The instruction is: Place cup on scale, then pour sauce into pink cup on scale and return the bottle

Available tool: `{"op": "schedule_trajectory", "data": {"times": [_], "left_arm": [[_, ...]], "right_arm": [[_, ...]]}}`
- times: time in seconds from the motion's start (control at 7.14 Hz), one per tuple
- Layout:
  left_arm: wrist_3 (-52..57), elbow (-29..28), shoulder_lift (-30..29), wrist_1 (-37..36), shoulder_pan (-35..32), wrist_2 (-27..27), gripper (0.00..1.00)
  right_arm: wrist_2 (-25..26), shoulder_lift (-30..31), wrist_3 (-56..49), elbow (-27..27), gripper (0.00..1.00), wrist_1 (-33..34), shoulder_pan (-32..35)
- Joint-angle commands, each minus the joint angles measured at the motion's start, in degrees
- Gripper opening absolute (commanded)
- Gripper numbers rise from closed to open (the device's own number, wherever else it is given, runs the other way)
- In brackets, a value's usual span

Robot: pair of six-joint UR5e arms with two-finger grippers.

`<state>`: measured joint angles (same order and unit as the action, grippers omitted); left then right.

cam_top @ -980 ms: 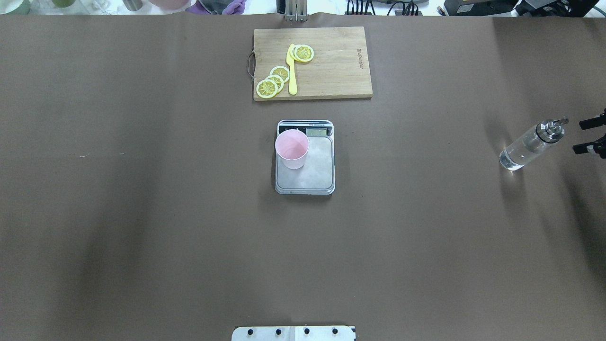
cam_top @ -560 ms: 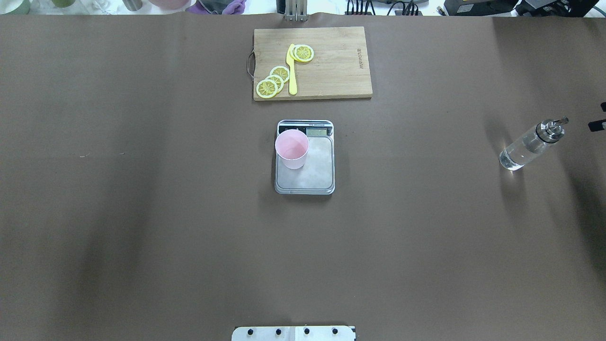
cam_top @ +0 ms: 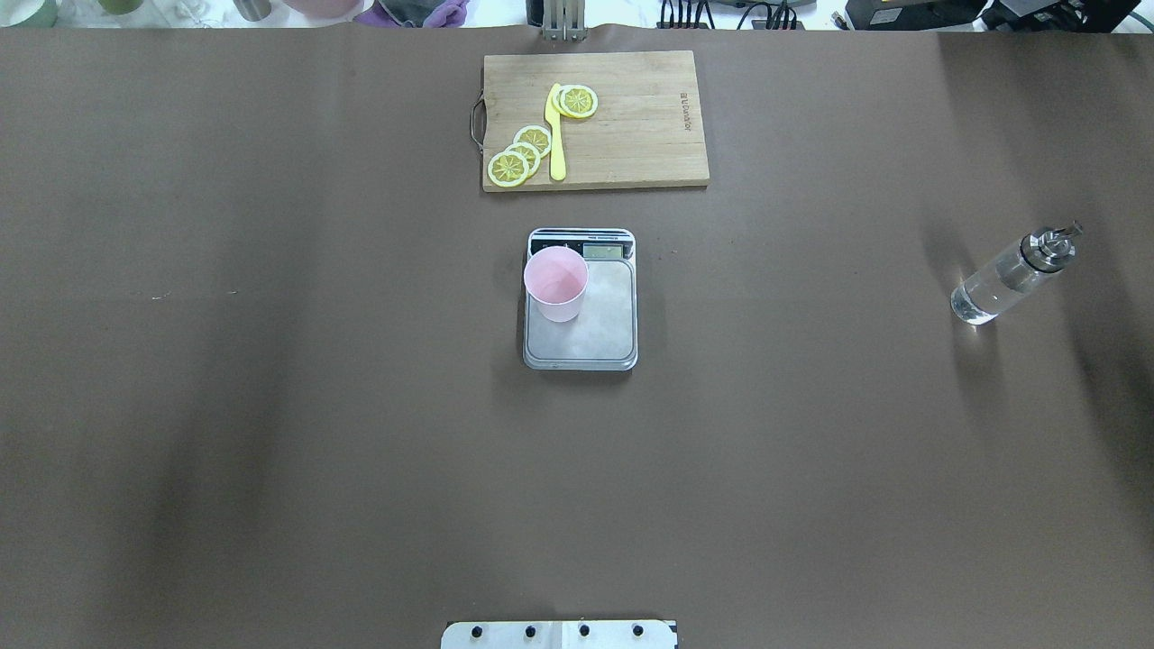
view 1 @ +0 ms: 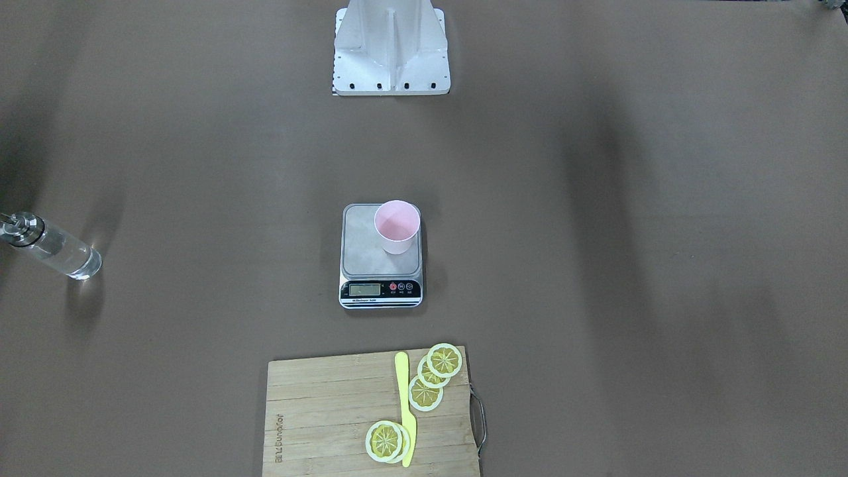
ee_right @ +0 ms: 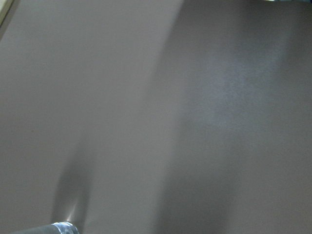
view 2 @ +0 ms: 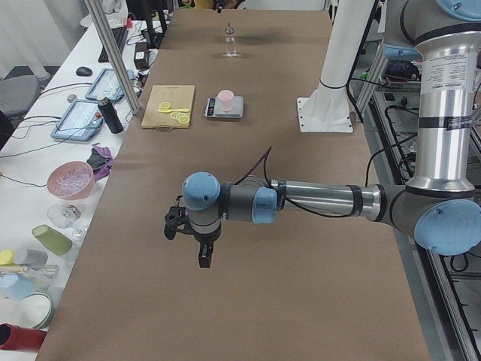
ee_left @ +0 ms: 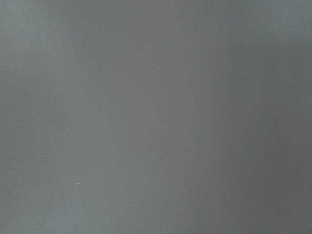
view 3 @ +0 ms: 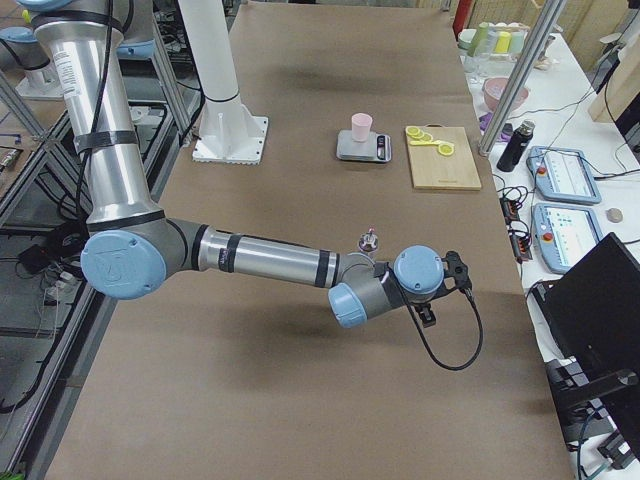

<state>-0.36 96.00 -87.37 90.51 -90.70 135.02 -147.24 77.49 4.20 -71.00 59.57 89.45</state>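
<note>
One pink cup (cam_top: 556,284) stands upright on the robot's-left side of the one scale (cam_top: 595,335) at mid-table, with broad brown table cover (cam_top: 270,406) on every side and one cutting board (cam_top: 631,135) just beyond it near the far edge. One bottle (cam_top: 1005,279) of clear sauce (cam_top: 987,296) stands near the table's right edge, well apart from the scale. The board carries one yellow knife (cam_top: 556,135) and what look like five lemon slices (cam_top: 526,155); its stamped mark and the scale's display are too small to read, and the left gripper (view 2: 188,239) and the right gripper (view 3: 443,293), both held off at the table's ends, are wide open.
</note>
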Motion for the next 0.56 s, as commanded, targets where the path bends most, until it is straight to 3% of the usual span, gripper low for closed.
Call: {"op": "schedule_trajectory", "data": {"times": [0.0,0.42], "left_arm": [[0.09,0.23,0.18,-0.07,0.00,-0.02,0.98],[0.09,0.41,0.18,-0.16,0.00,-0.02,0.98]], "right_arm": [[3.18,-2.69,5.42,0.25,1.00,9.57,0.20],[11.15,-3.84,8.02,1.30,1.00,14.86,-1.29]]}}
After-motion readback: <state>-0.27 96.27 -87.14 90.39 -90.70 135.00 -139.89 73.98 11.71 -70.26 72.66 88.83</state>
